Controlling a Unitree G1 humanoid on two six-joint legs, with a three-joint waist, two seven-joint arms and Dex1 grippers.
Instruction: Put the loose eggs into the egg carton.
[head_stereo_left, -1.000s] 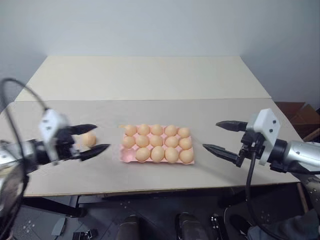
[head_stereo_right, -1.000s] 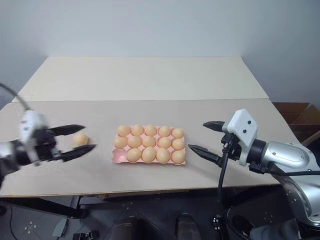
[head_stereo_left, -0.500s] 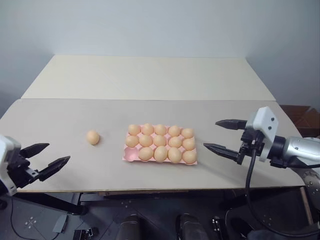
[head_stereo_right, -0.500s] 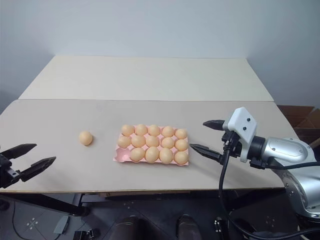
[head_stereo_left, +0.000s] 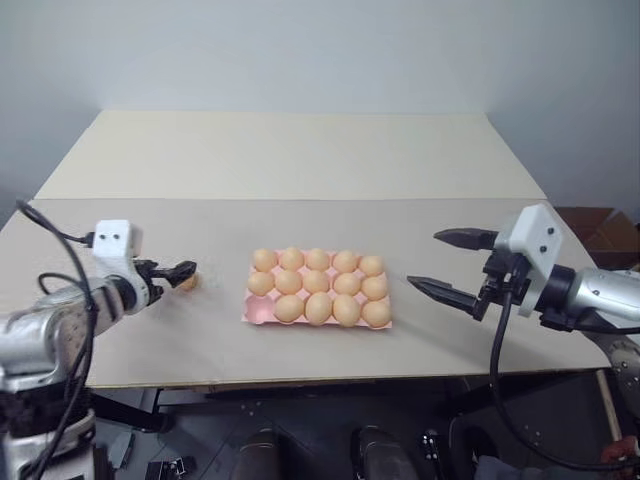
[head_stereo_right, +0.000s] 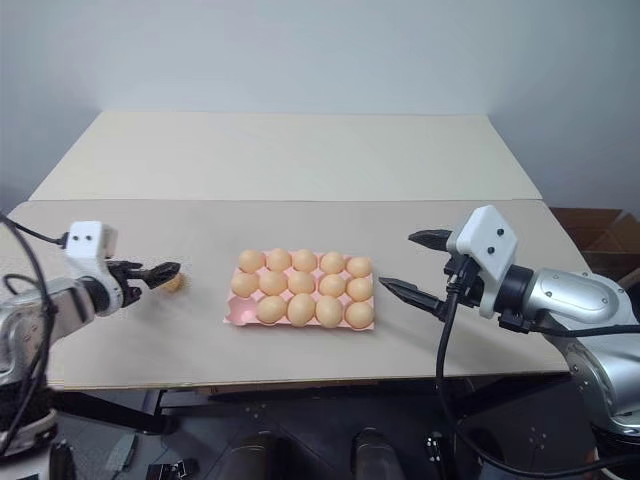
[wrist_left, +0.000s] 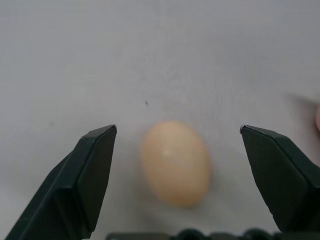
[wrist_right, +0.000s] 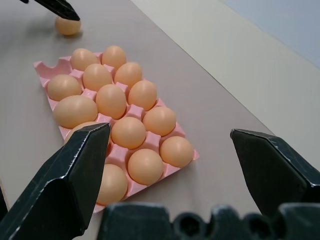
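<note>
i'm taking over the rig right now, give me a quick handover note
Left tool: open, fingers either side of the last loose egg on the table, not yet closed.
Right tool: open, empty, hovering to the right of the egg carton.
Done: fourteen cups filled. The near-left corner cup is vacant.
Left: close on the egg, carry it to that cup, release.

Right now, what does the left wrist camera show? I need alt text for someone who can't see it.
A single tan-orange loose egg lies on a pale table, framed between the two black fingers of the left gripper, which stand wide open on either side without touching it.
</note>
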